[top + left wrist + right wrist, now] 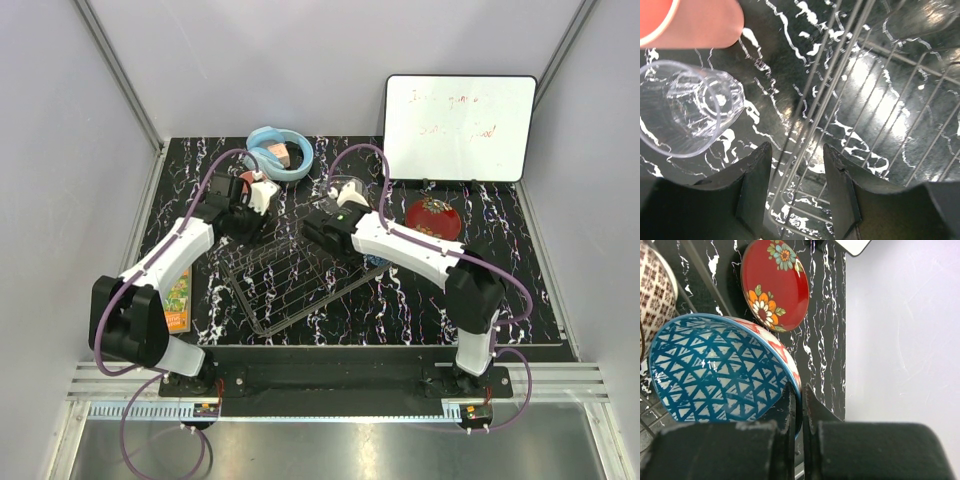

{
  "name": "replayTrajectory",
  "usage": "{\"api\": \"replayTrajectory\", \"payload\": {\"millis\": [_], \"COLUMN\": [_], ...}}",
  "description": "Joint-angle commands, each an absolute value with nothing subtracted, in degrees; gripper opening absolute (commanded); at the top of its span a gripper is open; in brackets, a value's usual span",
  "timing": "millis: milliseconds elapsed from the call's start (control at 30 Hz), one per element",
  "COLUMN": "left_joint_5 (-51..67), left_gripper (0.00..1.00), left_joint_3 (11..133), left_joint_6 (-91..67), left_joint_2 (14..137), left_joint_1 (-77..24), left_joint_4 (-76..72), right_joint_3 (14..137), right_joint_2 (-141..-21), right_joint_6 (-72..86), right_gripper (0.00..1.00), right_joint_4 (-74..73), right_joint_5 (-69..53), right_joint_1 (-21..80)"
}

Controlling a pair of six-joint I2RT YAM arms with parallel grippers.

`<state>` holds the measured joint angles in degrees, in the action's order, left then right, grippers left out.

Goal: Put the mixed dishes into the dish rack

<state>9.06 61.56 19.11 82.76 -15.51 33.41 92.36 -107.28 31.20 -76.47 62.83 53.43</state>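
Observation:
My right gripper [801, 400] is shut on the rim of the blue patterned bowl [715, 370], holding it tilted over the dish rack's [290, 285] far right part. In the top view this gripper [318, 228] hides the bowl. A small beige patterned bowl [655, 290] shows at the left edge. The red gold-decorated dish [775, 282] lies on the table beyond [433, 217]. My left gripper [797, 165] is open above the dish rack's corner wires [840, 100], nothing between its fingers. Left of it, a clear tumbler [687, 107] stands upright beside the salmon-pink cup [690, 20].
Light blue headphones [280, 152] lie at the back of the table. A whiteboard [460, 125] stands at the back right. An orange book [178, 300] lies left of the rack, partly under my left arm. Grey walls enclose the table.

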Motion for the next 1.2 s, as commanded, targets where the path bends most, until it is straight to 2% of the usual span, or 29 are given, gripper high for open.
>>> {"api": "replayTrajectory", "payload": {"millis": [0, 67, 267, 333, 400, 433, 500, 533, 733, 1000, 1167], "left_joint_5": [10.5, 10.3, 9.3, 9.1, 9.0, 9.1, 8.7, 8.5, 7.7, 6.9, 8.2], "left_gripper": [0.49, 0.49, 0.49, 0.49, 0.49, 0.49, 0.49, 0.49, 0.49, 0.48, 0.53], "left_joint_3": [65.4, 66.4, 68.7, 69.0, 69.1, 69.1, 69.2, 69.2, 68.7, 67.1, 71.0], "left_joint_6": [17.6, 17.3, 16.8, 16.7, 16.8, 16.8, 16.9, 16.9, 17.2, 18.6, 17.8], "left_joint_2": [83.2, 84.2, 86.3, 86.6, 86.7, 86.8, 86.8, 86.9, 86.3, 84.3, 80.1], "left_joint_1": [-17.8, -19.2, -21.8, -22.2, -22.5, -22.6, -22.7, -22.8, -22.9, -23.2, -23.2], "left_joint_4": [32.2, 32.2, 32.2, 32.2, 32.2, 32.2, 32.2, 32.2, 32.2, 32.6, 37.2], "right_joint_3": [93.1, 93.1, 92.6, 91.9, 91.3, 91.2, 91.2, 91.2, 92.2, 111.8, 105.6], "right_joint_2": [-109.9, -111.4, -114.3, -113.6, -112.9, -112.1, -111.6, -111.2, -108.8, -103.4, -102.7], "right_joint_6": [31.9, 33.2, 36.2, 37.1, 37.8, 37.9, 38.0, 37.9, 37.9, 41.9, 30.1], "right_gripper": [0.00, 0.00, 0.18, 0.36, 0.46, 0.54, 0.57, 0.61, 0.65, 0.68, 0.68], "right_joint_4": [-90.5, -91.1, -92.5, -92.5, -92.5, -92.5, -92.5, -92.5, -92.6, -92.6, -74.4], "right_joint_5": [62.5, 61.4, 60.0, 58.9, 58.2, 57.6, 57.3, 57.3, 58.6, 64.0, 58.1], "right_joint_1": [56.9, 58.7, 63.5, 63.6, 63.6, 63.7, 63.6, 63.6, 63.6, 60.7, 50.5]}}
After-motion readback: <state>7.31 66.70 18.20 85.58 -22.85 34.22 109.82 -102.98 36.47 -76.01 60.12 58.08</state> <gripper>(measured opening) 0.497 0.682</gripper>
